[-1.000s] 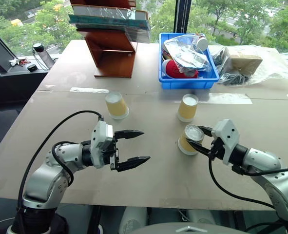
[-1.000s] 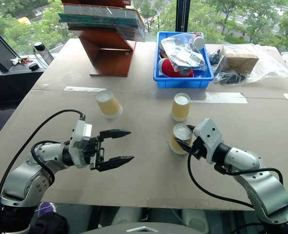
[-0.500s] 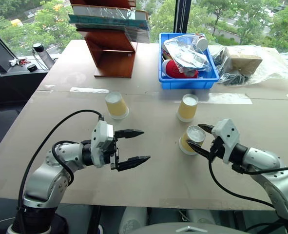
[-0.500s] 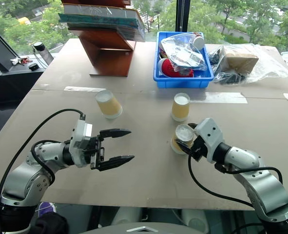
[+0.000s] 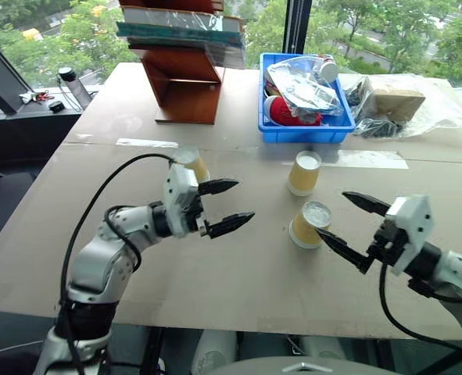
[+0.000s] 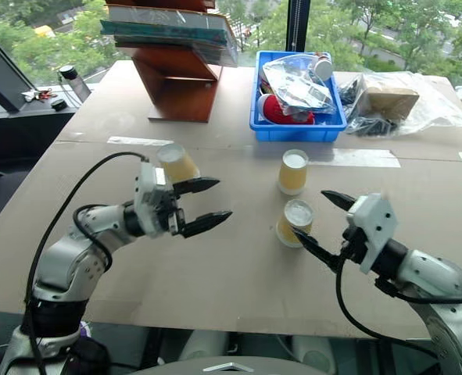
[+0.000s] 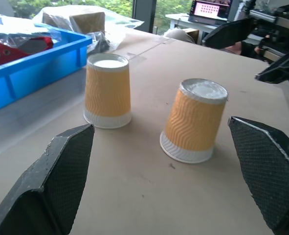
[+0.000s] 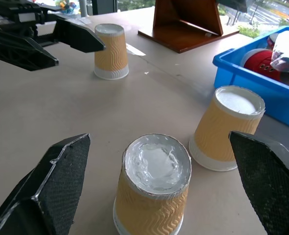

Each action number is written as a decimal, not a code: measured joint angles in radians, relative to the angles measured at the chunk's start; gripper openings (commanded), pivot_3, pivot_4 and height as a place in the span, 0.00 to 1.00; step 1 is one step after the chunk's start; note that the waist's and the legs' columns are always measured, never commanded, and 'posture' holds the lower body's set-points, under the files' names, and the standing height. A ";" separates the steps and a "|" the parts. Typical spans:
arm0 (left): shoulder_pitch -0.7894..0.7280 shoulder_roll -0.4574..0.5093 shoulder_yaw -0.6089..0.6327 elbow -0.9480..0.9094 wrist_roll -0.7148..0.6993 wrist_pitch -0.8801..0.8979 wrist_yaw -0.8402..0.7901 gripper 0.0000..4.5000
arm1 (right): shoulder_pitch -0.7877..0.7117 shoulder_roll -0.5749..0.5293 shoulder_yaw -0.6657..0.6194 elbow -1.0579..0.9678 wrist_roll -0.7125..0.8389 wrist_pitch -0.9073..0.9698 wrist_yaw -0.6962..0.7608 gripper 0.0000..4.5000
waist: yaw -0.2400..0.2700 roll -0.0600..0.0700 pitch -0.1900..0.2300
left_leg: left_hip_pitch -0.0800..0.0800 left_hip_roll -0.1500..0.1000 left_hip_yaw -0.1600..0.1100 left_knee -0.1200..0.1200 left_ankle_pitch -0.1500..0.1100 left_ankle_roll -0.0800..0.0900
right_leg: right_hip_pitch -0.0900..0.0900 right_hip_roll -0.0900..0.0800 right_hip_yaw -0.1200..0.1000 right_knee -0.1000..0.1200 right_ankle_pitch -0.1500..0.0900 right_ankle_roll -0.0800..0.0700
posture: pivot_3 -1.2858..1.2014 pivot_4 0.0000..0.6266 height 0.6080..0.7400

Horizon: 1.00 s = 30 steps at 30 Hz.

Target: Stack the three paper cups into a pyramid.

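Note:
Three tan ribbed paper cups stand upside down and apart on the table, not forming a pyramid. The left cup (image 5: 193,162) is partly hidden behind my left gripper (image 5: 243,200), which is open and points toward the other two. The far cup (image 5: 303,173) stands upright. Just in front of it the near cup (image 5: 309,224) stands flat. My right gripper (image 5: 331,212) is open, its fingers spread just to the right of the near cup and not touching it. The right wrist view shows the near cup (image 8: 154,196) between the open fingers, with the far cup (image 8: 230,127) behind.
A blue bin (image 5: 302,129) of bagged items sits behind the cups. A wooden stand (image 5: 185,86) holding books is at the back left, and a plastic-wrapped box (image 5: 395,101) at the back right. The table's front edge lies close below both arms.
My right gripper has opened, let go of the near cup and drawn back to the right. The left gripper has moved forward and right, beside the left cup.

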 measured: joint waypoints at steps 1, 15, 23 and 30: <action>-0.021 -0.009 -0.010 0.013 0.008 0.008 0.006 1.00 | 0.016 0.000 -0.017 -0.007 0.005 -0.004 0.001 0.99 | 0.002 0.000 0.000 | 0.000 0.000 0.000 0.000 0.000 0.000 | 0.000 0.000 0.000 0.000 0.000 0.000 | 0.52 0.24 1.00; -0.496 -0.303 -0.242 0.620 0.287 -0.091 0.037 1.00 | 0.456 0.085 -0.356 -0.116 0.064 -0.197 0.096 0.99 | 0.008 -0.002 0.000 | 0.000 -0.002 0.000 0.002 0.000 0.000 | 0.001 0.002 0.001 -0.001 0.000 0.001 | 0.52 0.24 1.00; -0.602 -0.423 -0.242 0.853 0.376 -0.203 0.054 1.00 | 0.587 0.157 -0.378 -0.124 0.055 -0.300 0.108 0.99 | 0.010 -0.002 0.001 | -0.001 -0.002 0.000 0.001 0.000 0.000 | 0.001 0.002 0.000 -0.001 0.000 0.001 | 0.52 0.24 1.00; -0.641 -0.471 -0.232 0.964 0.423 -0.286 0.061 0.89 | 0.618 0.182 -0.377 -0.124 0.021 -0.350 0.106 1.00 | 0.013 -0.002 0.001 | -0.001 -0.002 0.000 0.001 0.000 0.000 | 0.001 0.002 0.000 -0.001 0.000 0.001 | 0.52 0.24 1.00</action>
